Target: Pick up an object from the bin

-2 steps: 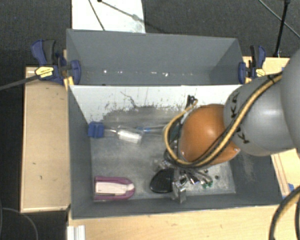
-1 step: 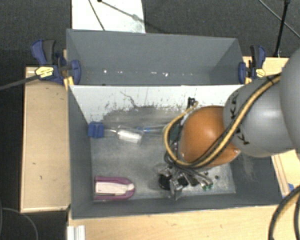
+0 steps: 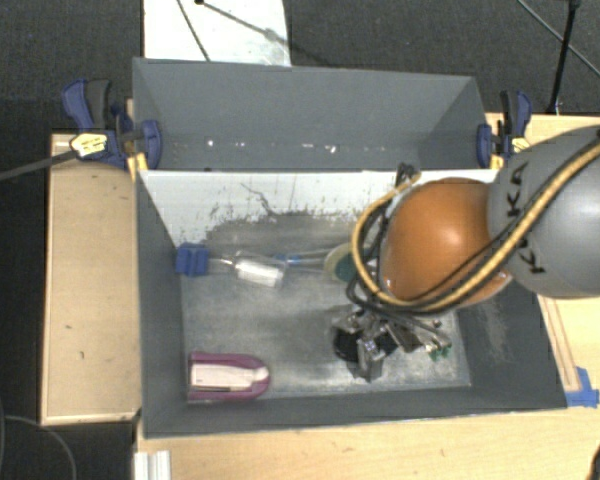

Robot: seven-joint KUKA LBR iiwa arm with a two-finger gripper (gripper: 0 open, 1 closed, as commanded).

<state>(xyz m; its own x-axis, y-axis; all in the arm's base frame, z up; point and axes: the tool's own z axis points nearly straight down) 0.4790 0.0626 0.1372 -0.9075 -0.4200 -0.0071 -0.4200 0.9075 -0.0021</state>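
Lying in the grey bin (image 3: pixel 310 108), a purple case (image 3: pixel 227 375) and blue-capped tube (image 3: pixel 242 266); tool (image 3: pixel 370 353) low, grip unclear.

Bin (image 3: pixel 280 118): grey metal, matt; the walls look smooth, the floor is scuffed and scratched pale.
Orange cover (image 3: pixel 435 233): smooth, glossy, with a soft sheen on top.
Arm (image 3: pixel 570 218): grey casing, smooth, satin finish.
Cables (image 3: pixel 372 230): black and yellow sheathing, smooth.
Gripper (image 3: pixel 370 356): dark hard parts, mostly matt; material cannot be told.
Clear tube (image 3: pixel 255 268): see-through plastic, shiny, with a blue matt cap (image 3: pixel 190 260).
Purple and white thing (image 3: pixel 227 375): looks like plastic, smooth, lightly glossy.
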